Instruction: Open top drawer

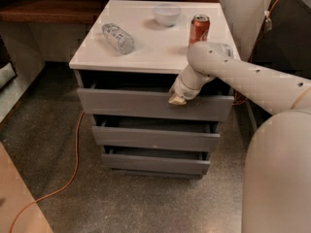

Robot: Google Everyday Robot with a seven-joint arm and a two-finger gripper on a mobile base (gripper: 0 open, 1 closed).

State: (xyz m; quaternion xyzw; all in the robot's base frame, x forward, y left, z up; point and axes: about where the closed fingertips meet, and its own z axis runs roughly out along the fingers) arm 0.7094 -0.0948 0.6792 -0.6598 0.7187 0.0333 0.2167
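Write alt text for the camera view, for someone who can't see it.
The robot's claw sits at the upper edge of the top drawer, which stands slightly open in a gray three-drawer cabinet. On its white top are a bottle lying on its side, a bowl and a red can; an orange cable trails across the floor.

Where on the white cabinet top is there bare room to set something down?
Bare: front middle of the cabinet top, between bottle, can and bowl. Crowded: right front, where the gripper rests at the top drawer rim.
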